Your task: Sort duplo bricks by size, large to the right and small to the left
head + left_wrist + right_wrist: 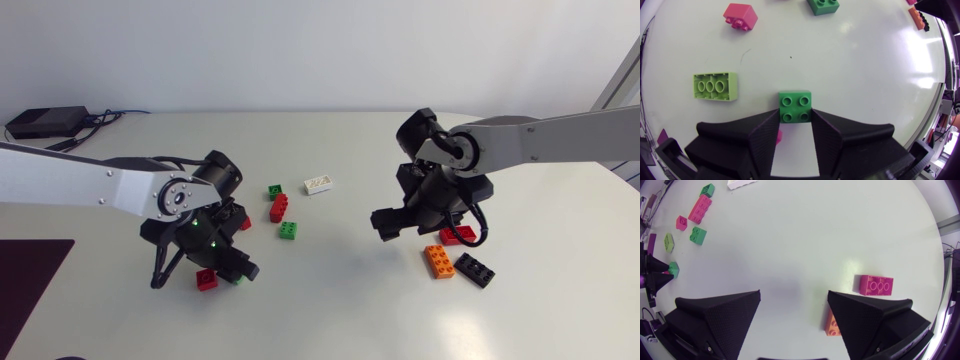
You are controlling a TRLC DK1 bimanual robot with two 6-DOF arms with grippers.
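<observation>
In the left wrist view a small green square brick (795, 106) sits on the table between the fingertips of my left gripper (795, 120), which is shut on it from both sides. From above, this gripper (232, 270) is low at the table's left, with a small red brick (206, 279) right beside it. My right gripper (415, 225) hovers open and empty at the right, above a red brick (459, 235), an orange brick (438, 261) and a black brick (474, 270). In its own view the right gripper (792, 310) has the red brick (876, 285) and the orange brick (831, 325) by one finger.
Between the arms lie a white brick (319, 184), a small green brick (274, 190), a long red brick (279, 207) and another green brick (288, 231). A light green brick (715, 86) lies studs-down beside my left gripper. A black box (45, 121) sits at the back left.
</observation>
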